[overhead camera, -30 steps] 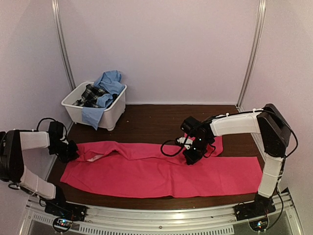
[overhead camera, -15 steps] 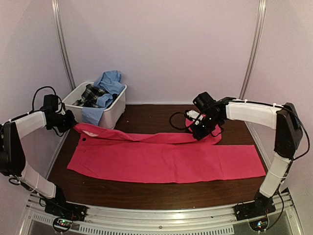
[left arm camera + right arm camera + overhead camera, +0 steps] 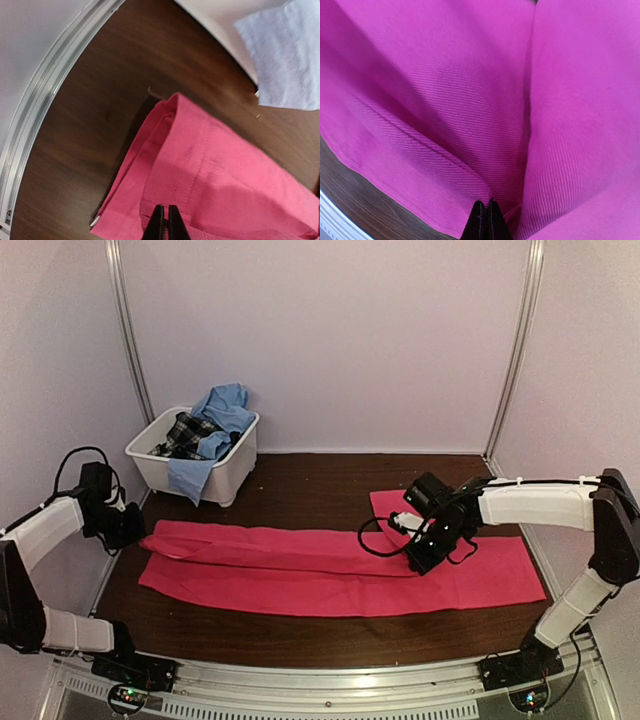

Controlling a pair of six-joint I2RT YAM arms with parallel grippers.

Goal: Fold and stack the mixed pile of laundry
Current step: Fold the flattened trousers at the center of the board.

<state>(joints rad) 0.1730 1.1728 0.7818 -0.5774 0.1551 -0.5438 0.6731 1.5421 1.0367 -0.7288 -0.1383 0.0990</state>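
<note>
Cloth: pink cloth (image 3: 300, 585) lies lengthwise on desk (image 3: 310, 480), partly lifted.
Left fingers (image 3: 160, 226): clamped on its 9 o'clock end.
Right fingers (image 3: 481, 222): clamped on a fold toward 3 o'clock.

We see a dark wooden table (image 3: 320, 475) bearing a pink-red cloth (image 3: 300, 585) stretched from left claw (image 3: 140, 533) to right claw (image 3: 418, 562), and a white plastic tub (image 3: 150, 468) beyond the left claw.

The left arm (image 3: 45, 525) and right arm (image 3: 530, 505), at the frame's side edges, are wearing smooth white shells between black joints. Thin black cables (image 3: 375, 540) are looping near each wrist. The left gripper (image 3: 165, 226) and right gripper (image 3: 484, 221) are showing slim, matte black fingers (image 3: 159, 225).
</note>
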